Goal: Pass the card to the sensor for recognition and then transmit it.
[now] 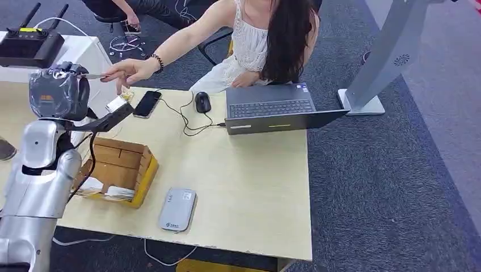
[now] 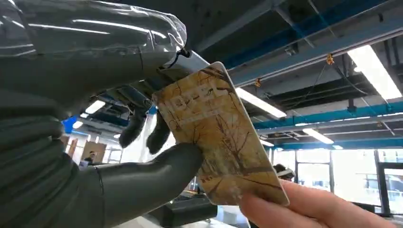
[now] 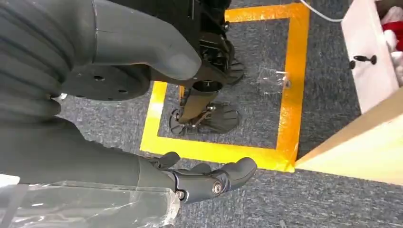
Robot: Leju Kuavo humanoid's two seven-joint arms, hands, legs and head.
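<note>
In the left wrist view the card (image 2: pixel 221 137), tan with a bare-tree print, sits pinched between the thumb and dark fingers of my left hand (image 2: pixel 76 123). A person's fingers (image 2: pixel 304 206) grip its far corner. From the head view, my left hand (image 1: pixel 59 93), wrapped in clear plastic, is raised over the table's far left. The card (image 1: pixel 93 76) shows edge-on between it and the person's outstretched hand (image 1: pixel 129 70). The grey sensor (image 1: pixel 177 209) lies flat near the table's front edge. My right hand (image 3: pixel 142 166) hangs over the floor, fingers apart, holding nothing.
An open cardboard box (image 1: pixel 122 167) stands left of the sensor. A laptop (image 1: pixel 272 112), mouse (image 1: pixel 202 102) and phone (image 1: pixel 147 103) lie along the far side of the wooden table (image 1: pixel 249 181). A person sits behind it. Yellow floor tape (image 3: pixel 290 95) frames my legs and feet.
</note>
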